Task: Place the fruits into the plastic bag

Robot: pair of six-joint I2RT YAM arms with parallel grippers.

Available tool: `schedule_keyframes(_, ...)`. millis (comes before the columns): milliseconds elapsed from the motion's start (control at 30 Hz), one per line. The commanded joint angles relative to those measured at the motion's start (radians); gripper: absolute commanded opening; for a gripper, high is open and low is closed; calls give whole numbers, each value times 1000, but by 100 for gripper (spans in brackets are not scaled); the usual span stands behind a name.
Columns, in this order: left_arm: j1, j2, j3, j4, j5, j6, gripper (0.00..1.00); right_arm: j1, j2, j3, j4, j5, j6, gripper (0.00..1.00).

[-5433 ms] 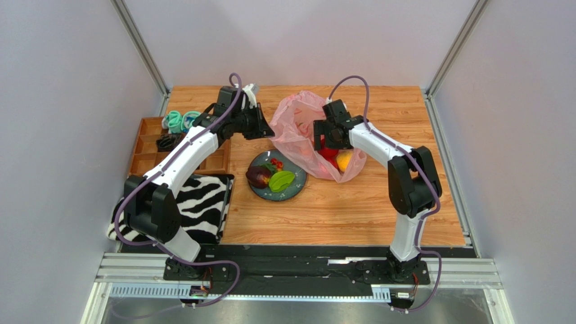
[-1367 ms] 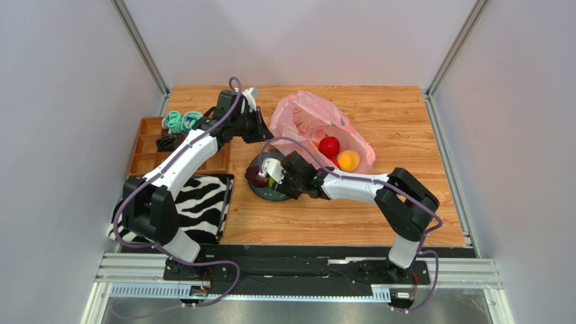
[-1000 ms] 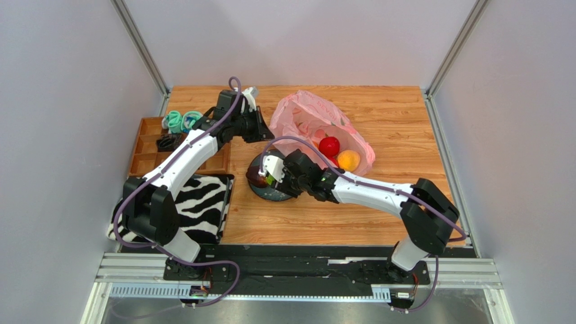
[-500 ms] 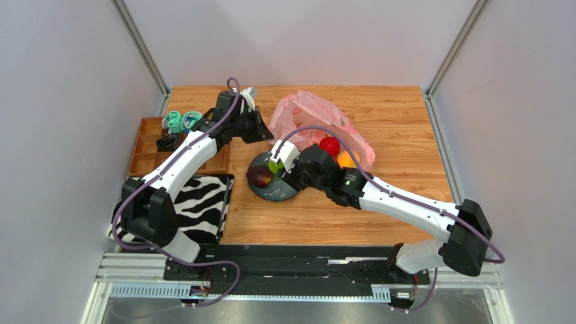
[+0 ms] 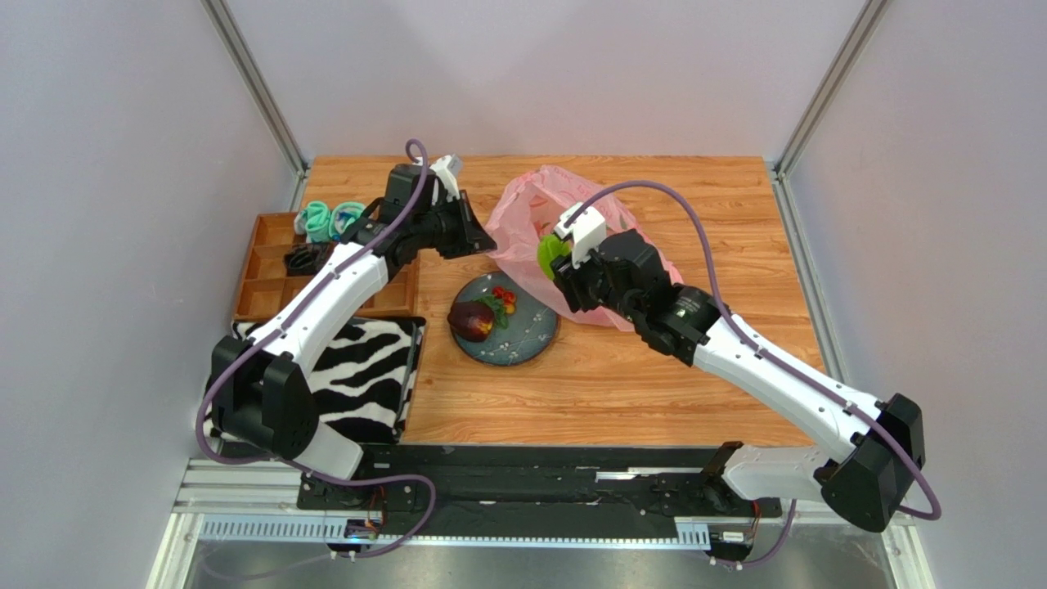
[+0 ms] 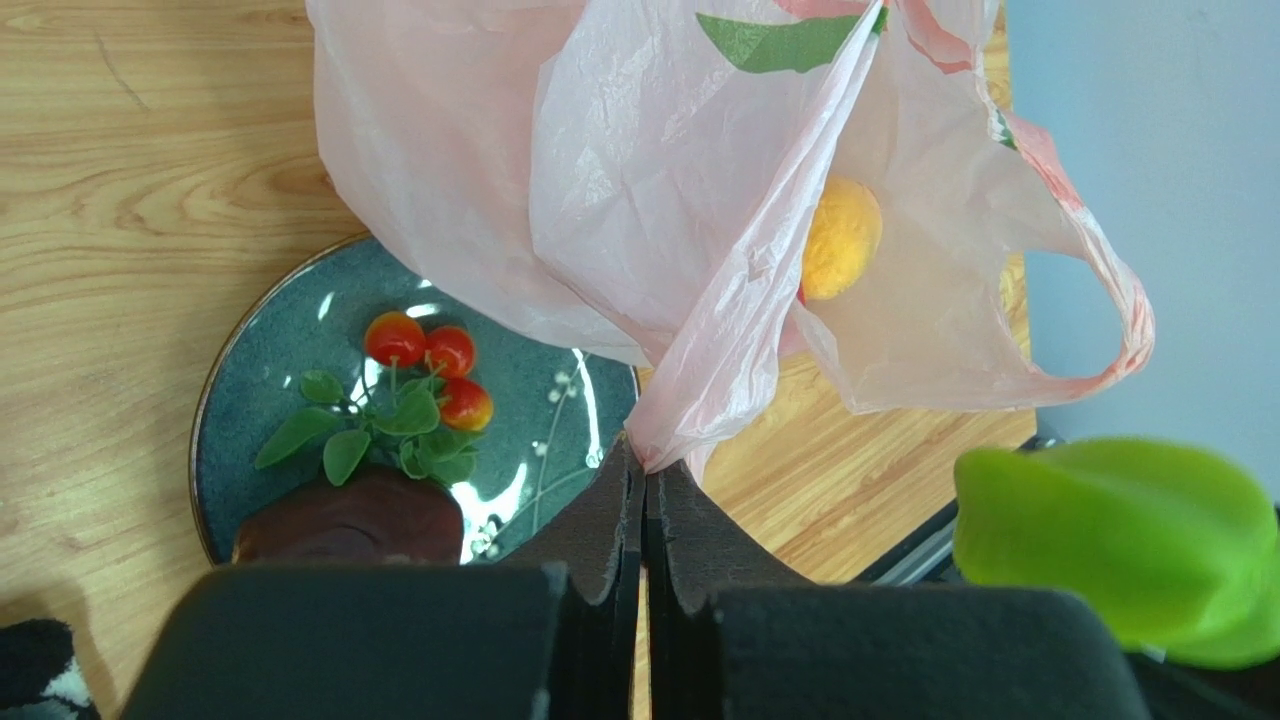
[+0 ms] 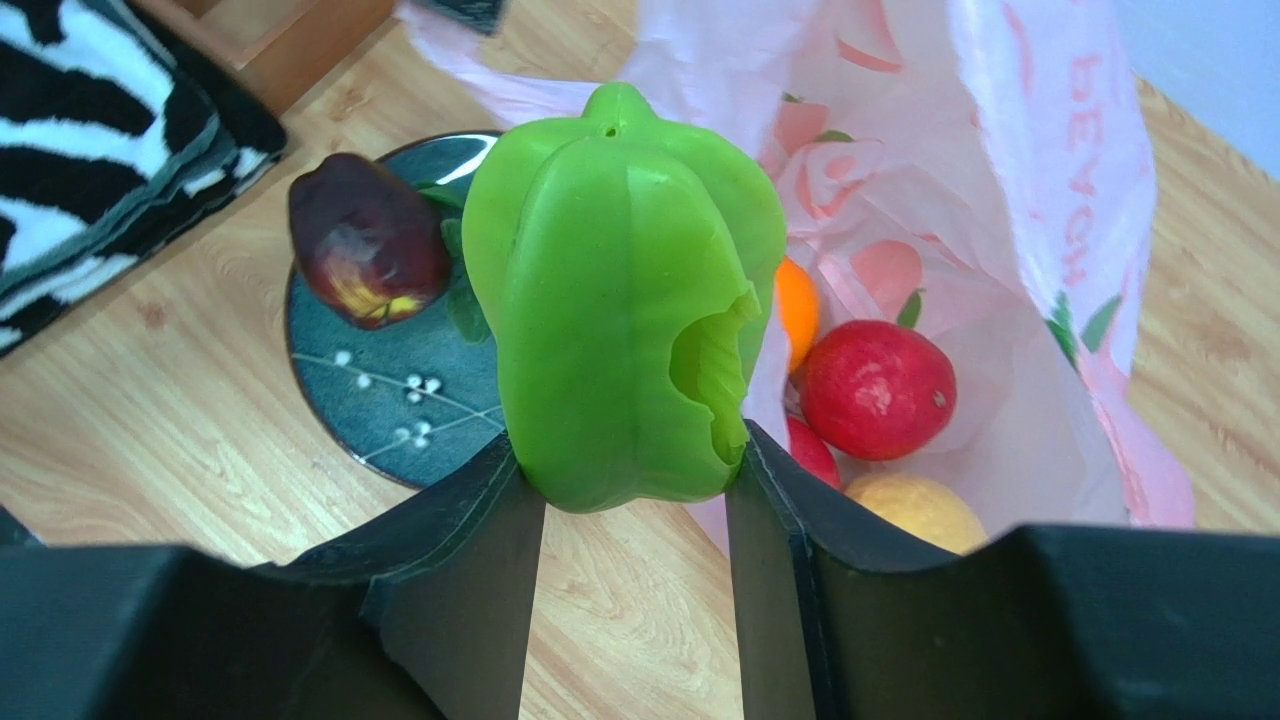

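Observation:
My right gripper (image 7: 628, 465) is shut on the green fruit (image 7: 616, 285) and holds it in the air over the mouth of the pink plastic bag (image 5: 522, 221). A red apple (image 7: 876, 387), an orange (image 7: 796, 308) and a yellow peach (image 7: 917, 510) lie inside the bag. My left gripper (image 6: 646, 473) is shut on the bag's edge (image 6: 496, 165), lifting it at the left. On the dark plate (image 5: 535, 334) remain a dark purple fruit (image 5: 471, 322) and red berries (image 5: 501, 298) with green leaves.
A zebra-striped cloth (image 5: 369, 368) lies left of the plate at the near left. Behind it stands a wooden compartment tray (image 5: 277, 264) with teal items (image 5: 326, 219). Metal frame rails border the table on both sides.
My right gripper has lifted the green fruit off the plate and carried it up and right to the bag's mouth. The left gripper keeps its hold on the bag.

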Motion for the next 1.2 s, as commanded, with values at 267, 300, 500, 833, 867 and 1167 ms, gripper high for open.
schedule_keyframes(267, 2, -94, -24, 14, -11, 25, 0, -157, -40, 11, -33, -118, 164, 9)
schedule_keyframes(300, 2, -98, -30, 12, -11, 28, 0, -164, -32, 11, -36, -121, 178, 9)
schedule_keyframes(500, 2, -102, -34, 11, -2, 25, 0, -164, 14, 48, -93, -139, 195, 9)
schedule_keyframes(833, 2, -125, -30, -9, -33, 42, 0, -163, 70, 74, -140, -181, 196, 8)
schedule_keyframes(867, 2, -125, -31, -9, -34, 40, 0, -164, 78, 79, -143, -179, 196, 8)
schedule_keyframes(1167, 2, -114, -24, -9, -30, 50, 0, -167, 133, 114, -171, -156, 196, 8)
